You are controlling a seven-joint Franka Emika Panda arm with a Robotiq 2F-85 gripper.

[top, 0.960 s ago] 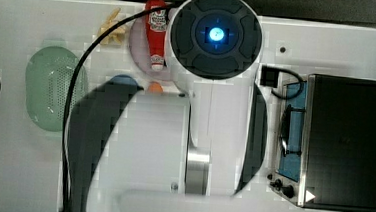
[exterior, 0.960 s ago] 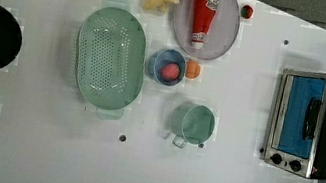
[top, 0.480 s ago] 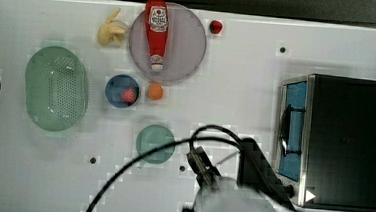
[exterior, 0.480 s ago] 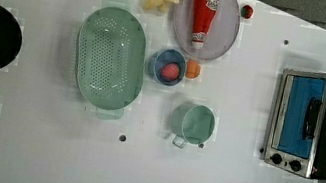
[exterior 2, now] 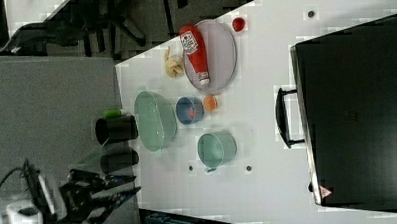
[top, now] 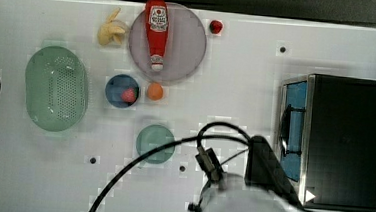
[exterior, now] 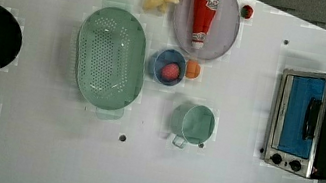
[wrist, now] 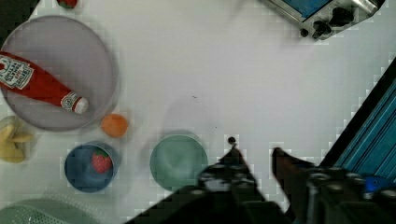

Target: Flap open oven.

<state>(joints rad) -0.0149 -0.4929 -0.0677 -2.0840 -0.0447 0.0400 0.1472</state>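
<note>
The oven [top: 346, 142] stands at the top view's right, a black box with a silver frame. Its blue glass door [exterior: 301, 116] looks shut, with the dark bar handle [exterior 2: 281, 117] sticking out from the front. Two knobs [exterior: 285, 162] sit at one end of the frame. My arm [top: 264, 206] comes in from the top view's bottom edge, its black hand just off the oven's front corner. In the wrist view my gripper [wrist: 254, 156] is open above bare white table, nothing between the fingers [wrist: 233, 156], and the oven's knob corner [wrist: 327, 18] lies far ahead.
A green cup [top: 155, 143] sits close to the hand. Farther off are a blue bowl [top: 122, 90] with a strawberry, an orange [top: 155, 91], a ketchup bottle [top: 156, 31] on a purple plate, a banana [top: 110, 30] and a green colander [top: 57, 88].
A second ago the arm hung over the middle of the table, beside the oven front. It has since swung to the top view's bottom edge, uncovering the dishes.
</note>
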